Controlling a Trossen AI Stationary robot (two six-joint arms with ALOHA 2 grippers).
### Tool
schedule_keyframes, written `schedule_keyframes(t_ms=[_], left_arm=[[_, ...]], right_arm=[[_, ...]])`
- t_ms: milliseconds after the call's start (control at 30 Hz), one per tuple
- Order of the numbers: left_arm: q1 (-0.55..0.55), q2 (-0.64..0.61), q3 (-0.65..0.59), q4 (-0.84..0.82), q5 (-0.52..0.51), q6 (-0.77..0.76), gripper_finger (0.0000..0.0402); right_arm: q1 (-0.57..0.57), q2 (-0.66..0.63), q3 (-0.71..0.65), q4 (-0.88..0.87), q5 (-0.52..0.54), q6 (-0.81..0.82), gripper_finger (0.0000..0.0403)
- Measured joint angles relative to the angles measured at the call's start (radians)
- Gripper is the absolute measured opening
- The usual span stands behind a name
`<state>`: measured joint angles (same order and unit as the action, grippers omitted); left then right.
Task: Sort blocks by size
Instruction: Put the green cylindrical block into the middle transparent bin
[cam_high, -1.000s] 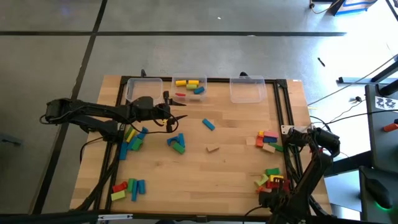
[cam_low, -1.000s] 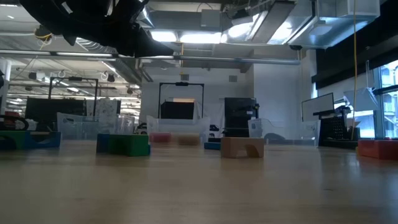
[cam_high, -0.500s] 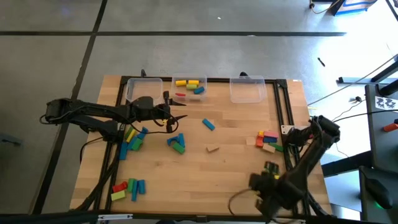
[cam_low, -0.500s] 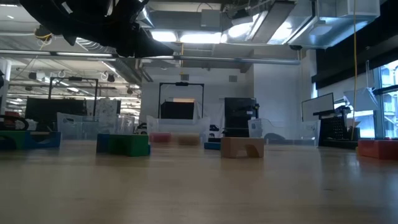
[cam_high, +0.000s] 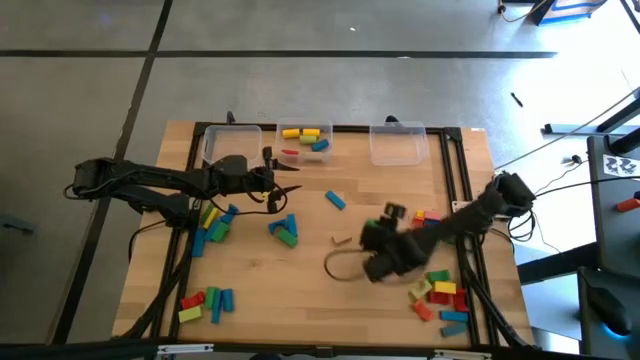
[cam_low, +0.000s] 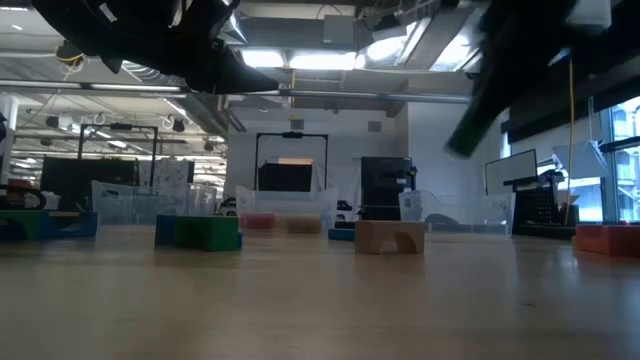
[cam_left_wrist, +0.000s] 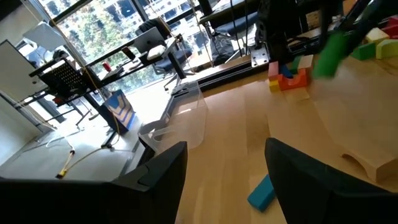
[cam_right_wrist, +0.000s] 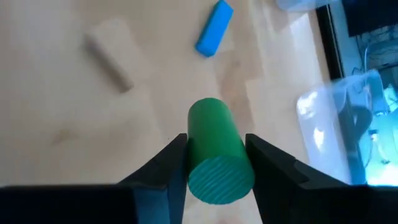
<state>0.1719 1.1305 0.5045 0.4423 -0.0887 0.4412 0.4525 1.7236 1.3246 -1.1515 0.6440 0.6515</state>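
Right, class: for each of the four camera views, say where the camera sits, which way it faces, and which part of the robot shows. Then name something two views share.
High view: overhead, straight down on the table and both arms.
Low view: table height, level into the room; arms dark overhead.
Left wrist view: on the left arm, past its open fingers across the table.
Right wrist view: on the right arm, down at its fingers gripping a green cylinder.
Shared: the lone blue block in the high and right wrist views.

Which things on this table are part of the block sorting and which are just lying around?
Part of the job:
- green cylinder block clamped in the right gripper
- blue bar block lying loose
- tan wooden arch block
- clear plastic bins along the far edge

Just lying about:
- nothing on the wooden table
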Motion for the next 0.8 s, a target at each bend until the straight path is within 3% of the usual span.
schedule_keyframes(t_ms=[167, 367, 567, 800], left_arm=[[0.0, 0.0, 0.0, -0.019, 0.0, -0.02, 0.021], [0.0, 0.0, 0.0, -0.05, 0.0, -0.019, 0.021], [0.002, 0.0, 0.0, -0.076, -0.005, -0.023, 0.021], [0.002, 0.0, 0.0, -0.121, -0.04, -0.026, 0.021]], right_arm=[[-0.209, -0.014, -0.136, 0.355, -0.017, -0.306, 0.0142], [-0.437, -0.021, -0.224, 0.739, -0.174, -0.592, 0.0142], [-0.616, -0.021, -0.241, 1.081, -0.385, -0.73, 0.0142], [-0.767, 0.03, -0.24, 1.422, -0.536, -0.765, 0.0143]])
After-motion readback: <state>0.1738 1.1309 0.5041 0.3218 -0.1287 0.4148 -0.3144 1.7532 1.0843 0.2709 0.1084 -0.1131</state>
